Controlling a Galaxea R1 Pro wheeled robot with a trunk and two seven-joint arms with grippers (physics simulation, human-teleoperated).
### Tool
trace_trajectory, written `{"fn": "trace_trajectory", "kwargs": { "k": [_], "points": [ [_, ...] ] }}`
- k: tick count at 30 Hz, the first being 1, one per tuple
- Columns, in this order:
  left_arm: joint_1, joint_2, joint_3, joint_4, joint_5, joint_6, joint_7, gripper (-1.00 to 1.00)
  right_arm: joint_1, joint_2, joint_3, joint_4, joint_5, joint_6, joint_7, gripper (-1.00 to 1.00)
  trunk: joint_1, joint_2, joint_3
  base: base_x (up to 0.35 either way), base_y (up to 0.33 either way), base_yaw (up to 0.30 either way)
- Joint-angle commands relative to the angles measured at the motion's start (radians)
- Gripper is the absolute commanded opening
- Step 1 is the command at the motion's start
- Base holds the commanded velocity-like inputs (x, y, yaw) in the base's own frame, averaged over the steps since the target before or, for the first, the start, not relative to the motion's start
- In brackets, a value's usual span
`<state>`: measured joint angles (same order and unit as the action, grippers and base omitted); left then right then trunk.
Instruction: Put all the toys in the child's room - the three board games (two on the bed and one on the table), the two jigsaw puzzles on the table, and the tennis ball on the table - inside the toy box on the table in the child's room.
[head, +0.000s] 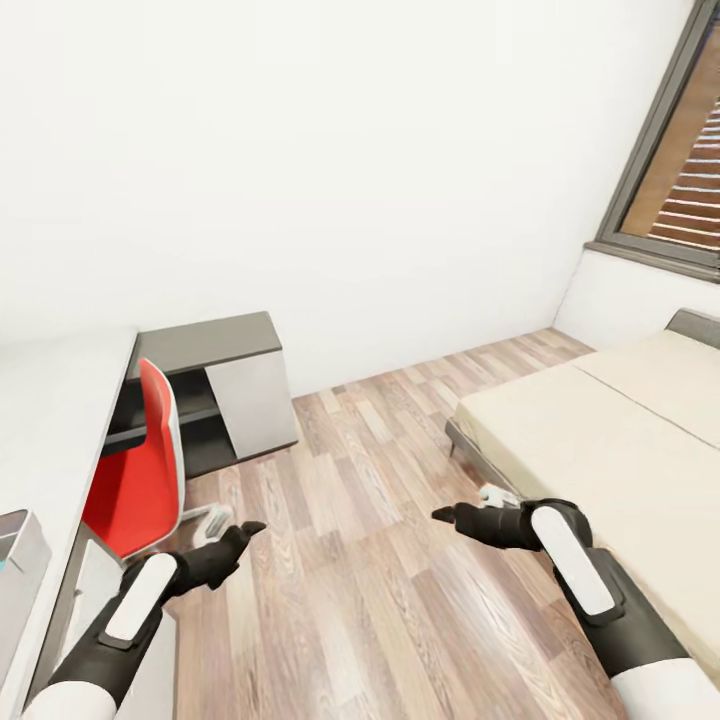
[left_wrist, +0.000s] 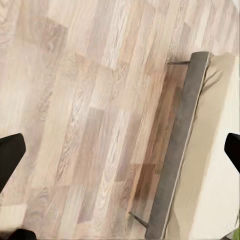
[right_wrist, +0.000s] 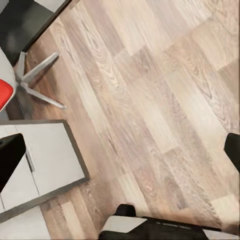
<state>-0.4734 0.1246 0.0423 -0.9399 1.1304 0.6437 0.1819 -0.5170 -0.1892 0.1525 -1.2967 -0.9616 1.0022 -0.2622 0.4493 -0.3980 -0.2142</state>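
Observation:
The table (head: 50, 400) with its pale grey top runs along the left of the head view. A corner of the light grey toy box (head: 18, 575) shows on it at the picture's edge. The bed (head: 600, 440) with a beige mattress lies at the right, and what shows of it is bare. Board games, jigsaw puzzles and tennis ball are out of view. My left gripper (head: 245, 530) hangs open over the floor beside the chair. My right gripper (head: 445, 515) is open near the bed's foot corner. The left wrist view looks down on the bed's grey frame (left_wrist: 175, 150), with the gripper (left_wrist: 120, 152) empty.
A red swivel chair (head: 140, 470) stands at the table, its star base (right_wrist: 37, 85) on the wood floor (head: 370, 580). A dark grey cabinet (head: 230, 390) sits against the white wall. A grey drawer unit (right_wrist: 45, 165) is under the table. A slatted window (head: 690, 190) is above the bed.

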Motion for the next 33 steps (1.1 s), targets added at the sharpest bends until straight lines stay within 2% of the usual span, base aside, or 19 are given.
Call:
{"fn": "trace_trajectory", "kwargs": {
  "k": [1,4,6,8,11,14,16,17,18,19,20,21,25,29,33],
  "points": [
    [0.006,0.002,0.001,0.048,-0.004,-0.015,0.008,1.00,0.001,0.000,0.033,0.037,0.007,-0.016,-0.019,1.00,0.001,-0.002,0.000,0.000,0.000,-0.090],
    [0.020,0.008,0.000,0.190,-0.049,-0.078,0.006,1.00,0.015,0.006,0.139,0.159,0.061,-0.087,-0.035,1.00,0.001,-0.002,0.003,0.000,0.000,-0.064],
    [0.026,0.014,-0.005,0.278,-0.094,-0.119,0.005,1.00,0.029,0.011,0.214,0.256,0.092,-0.158,-0.040,1.00,0.001,-0.002,0.004,0.000,0.000,-0.036],
    [0.030,0.021,-0.012,0.361,-0.164,-0.157,0.005,1.00,0.042,0.018,0.282,0.363,0.111,-0.254,-0.040,1.00,0.001,-0.002,0.005,0.000,0.000,-0.023],
    [0.033,0.037,-0.016,0.465,-0.286,-0.203,0.003,1.00,0.055,0.040,0.361,0.532,0.129,-0.418,-0.011,1.00,0.001,-0.002,0.005,0.000,0.000,-0.013],
    [0.042,0.053,-0.020,0.544,-0.388,-0.228,0.003,1.00,0.069,0.064,0.422,0.693,0.143,-0.547,0.059,1.00,0.001,-0.002,0.006,0.000,0.000,-0.007],
    [0.057,0.060,-0.023,0.589,-0.438,-0.239,0.002,1.00,0.081,0.074,0.456,0.782,0.160,-0.600,0.121,1.00,0.001,-0.002,0.006,0.000,0.000,-0.004],
    [0.067,0.063,-0.023,0.607,-0.458,-0.243,0.002,1.00,0.090,0.078,0.471,0.820,0.174,-0.621,0.152,1.00,0.001,-0.002,0.006,0.000,0.000,-0.003],
    [0.067,0.063,-0.023,0.607,-0.458,-0.243,0.002,1.00,0.090,0.078,0.471,0.820,0.174,-0.621,0.152,1.00,0.001,-0.002,0.006,0.000,0.000,-0.002],
    [0.079,0.066,-0.024,0.621,-0.475,-0.246,0.002,1.00,0.099,0.080,0.483,0.852,0.189,-0.640,0.179,1.00,0.001,-0.002,0.006,0.000,0.000,-0.002],
    [0.105,0.070,-0.027,0.641,-0.502,-0.254,0.002,1.00,0.119,0.083,0.500,0.902,0.221,-0.676,0.221,1.00,0.001,-0.002,0.006,0.000,0.000,-0.001],
    [0.105,0.070,-0.027,0.641,-0.502,-0.254,0.002,1.00,0.119,0.083,0.500,0.902,0.221,-0.676,0.221,1.00,0.001,-0.002,0.006,0.000,0.000,-0.001],
    [0.159,0.076,-0.031,0.668,-0.556,-0.289,0.002,1.00,0.150,0.080,0.518,0.965,0.262,-0.743,0.269,1.00,0.001,-0.002,0.006,0.000,0.000,0.000],
    [0.215,0.076,-0.032,0.681,-0.614,-0.379,0.003,1.00,0.176,0.083,0.525,1.018,0.279,-0.778,0.290,1.00,0.001,-0.002,0.006,0.000,0.000,0.000],
    [0.277,0.072,-0.031,0.692,-0.640,-0.497,0.004,1.00,0.204,0.084,0.529,1.056,0.288,-0.794,0.295,1.00,0.001,-0.002,0.006,0.000,0.000,0.000]
  ]
}}
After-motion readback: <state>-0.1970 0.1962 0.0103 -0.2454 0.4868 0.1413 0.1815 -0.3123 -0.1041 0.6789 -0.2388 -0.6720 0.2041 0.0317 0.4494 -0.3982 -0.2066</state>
